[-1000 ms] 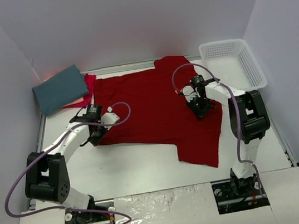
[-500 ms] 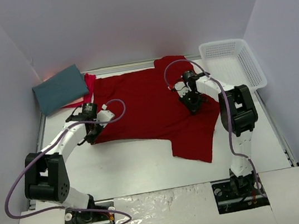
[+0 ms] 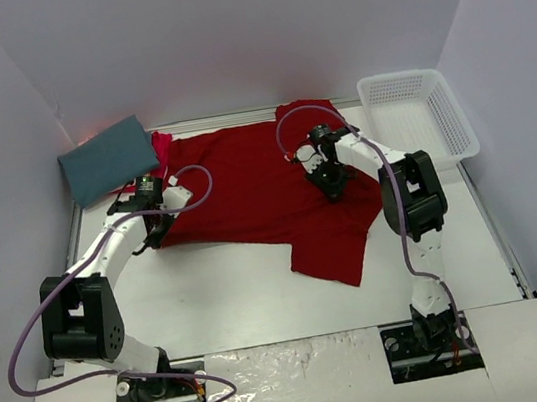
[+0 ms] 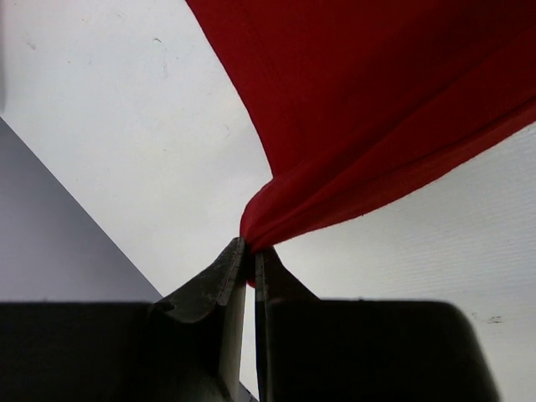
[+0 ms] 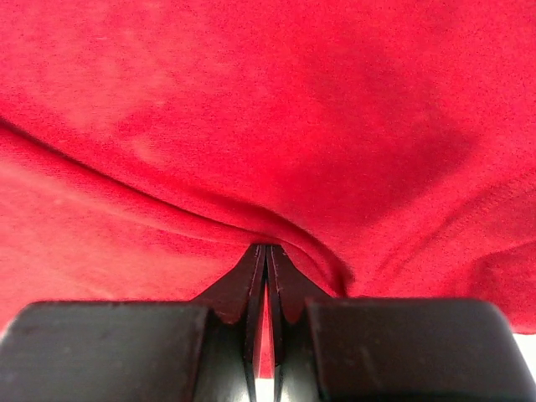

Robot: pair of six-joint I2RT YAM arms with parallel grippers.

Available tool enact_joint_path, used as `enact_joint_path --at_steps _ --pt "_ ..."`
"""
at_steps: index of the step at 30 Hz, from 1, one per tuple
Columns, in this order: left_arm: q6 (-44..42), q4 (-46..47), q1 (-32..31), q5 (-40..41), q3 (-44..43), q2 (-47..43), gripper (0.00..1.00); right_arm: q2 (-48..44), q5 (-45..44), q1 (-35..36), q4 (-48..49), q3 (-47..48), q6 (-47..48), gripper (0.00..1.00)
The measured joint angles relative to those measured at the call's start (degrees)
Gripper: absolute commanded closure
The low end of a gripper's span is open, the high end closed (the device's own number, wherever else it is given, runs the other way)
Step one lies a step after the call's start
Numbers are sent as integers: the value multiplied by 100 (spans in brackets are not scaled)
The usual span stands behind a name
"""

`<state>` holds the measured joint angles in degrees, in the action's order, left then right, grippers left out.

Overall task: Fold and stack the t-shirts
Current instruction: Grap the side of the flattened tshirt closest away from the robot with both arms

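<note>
A deep red t-shirt [image 3: 247,189] lies spread across the middle of the table, one part hanging toward the front right. My left gripper [image 3: 156,236] is shut on its left edge; in the left wrist view the cloth [image 4: 377,100] bunches into the closed tips [image 4: 249,255]. My right gripper [image 3: 335,189] is shut on a fold near the shirt's right side, and in the right wrist view red cloth [image 5: 268,109] fills the picture above the pinched tips [image 5: 268,249]. A folded slate-teal t-shirt [image 3: 106,160] lies at the back left, over a pinkish-red one [image 3: 162,151].
A white mesh basket [image 3: 414,88] stands at the back right corner. Walls close in the table on the left, back and right. Bare white table [image 3: 232,297] lies between the red shirt and the arm bases.
Both grippers have moved left and toward the back, dragging the deep red shirt with them. Its left edge now lies close to the folded shirts.
</note>
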<state>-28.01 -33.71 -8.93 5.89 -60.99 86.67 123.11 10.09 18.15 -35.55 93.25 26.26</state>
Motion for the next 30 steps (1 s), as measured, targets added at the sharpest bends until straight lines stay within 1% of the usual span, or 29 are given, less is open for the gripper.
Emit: enact_joint_path --at_steps 4,5,6,8,9,11,16,19,23,30 --pt "2 -11 0 -11 0 0 97 -15 31 57 -122 2 48 100" --pt "4 -13 0 -13 0 0 98 -46 35 63 -168 -4 66 98" --pt "4 -20 0 -24 0 0 98 -105 37 66 -201 -35 85 89" --pt "11 -28 0 -57 0 0 98 -365 48 66 -260 -170 122 85" --pt "17 -33 0 -90 0 -4 98 -542 57 66 -317 -247 144 80" --pt "31 -39 0 -149 0 -42 98 -953 74 66 -413 -404 212 78" --pt "114 -20 0 -201 2 -260 98 -2059 87 92 -586 -1185 396 75" --pt "188 20 0 -175 2 -302 98 -2457 92 153 -715 -1720 511 73" --pt "334 164 0 0 17 -302 98 -2688 105 387 -957 -2326 678 72" --pt "439 380 57 289 101 -302 98 -2789 181 1005 -1283 -2820 903 72"
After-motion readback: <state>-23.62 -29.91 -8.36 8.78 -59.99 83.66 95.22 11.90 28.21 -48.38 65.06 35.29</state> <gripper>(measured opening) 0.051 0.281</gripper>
